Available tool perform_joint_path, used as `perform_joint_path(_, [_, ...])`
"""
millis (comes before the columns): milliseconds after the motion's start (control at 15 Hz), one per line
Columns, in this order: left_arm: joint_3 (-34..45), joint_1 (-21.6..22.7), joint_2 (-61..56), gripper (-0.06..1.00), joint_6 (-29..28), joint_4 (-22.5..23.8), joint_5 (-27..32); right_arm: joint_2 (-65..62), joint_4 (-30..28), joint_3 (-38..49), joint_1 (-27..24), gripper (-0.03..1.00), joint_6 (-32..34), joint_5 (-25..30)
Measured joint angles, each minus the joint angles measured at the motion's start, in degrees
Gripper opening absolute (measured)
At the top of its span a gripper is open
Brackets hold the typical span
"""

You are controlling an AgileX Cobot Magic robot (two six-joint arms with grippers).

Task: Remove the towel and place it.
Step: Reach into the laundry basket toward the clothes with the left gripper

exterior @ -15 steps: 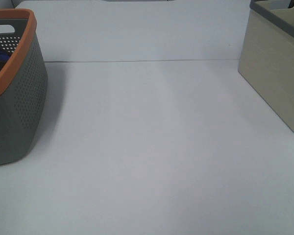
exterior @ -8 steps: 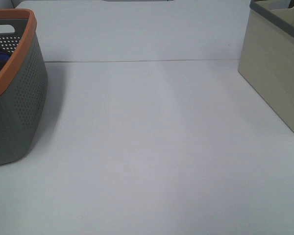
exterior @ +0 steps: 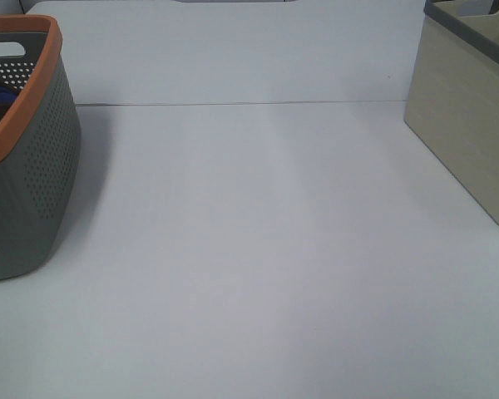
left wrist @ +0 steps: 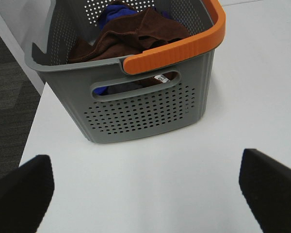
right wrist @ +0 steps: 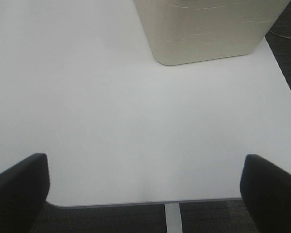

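The towel (left wrist: 136, 34), dark reddish-brown terry cloth, lies crumpled inside the grey perforated basket (left wrist: 145, 109) with an orange rim, on top of a blue cloth (left wrist: 114, 12). In the left wrist view my left gripper (left wrist: 148, 194) is open, its black fingertips (left wrist: 24, 191) spread wide over the white table, short of the basket. My right gripper (right wrist: 145, 194) is open too, hanging over the table's front edge with nothing between its fingers. In the exterior high view the basket (exterior: 25, 166) stands at the left edge, the towel is mostly hidden, and neither gripper shows.
A beige bin (exterior: 470, 116) with a grey rim stands at the table's right; the right wrist view shows its rounded wall (right wrist: 208, 29). White table (exterior: 258, 249) spreads between basket and bin. Dark floor (left wrist: 9, 97) lies past the table's left edge.
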Motion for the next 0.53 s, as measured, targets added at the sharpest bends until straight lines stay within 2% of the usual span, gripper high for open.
perform_joint_path(533, [0.00, 0.00, 0.00, 0.99, 0.00, 0.00, -0.06, 0.00, 0.00, 0.00, 0.00, 0.96, 0.00, 0.00])
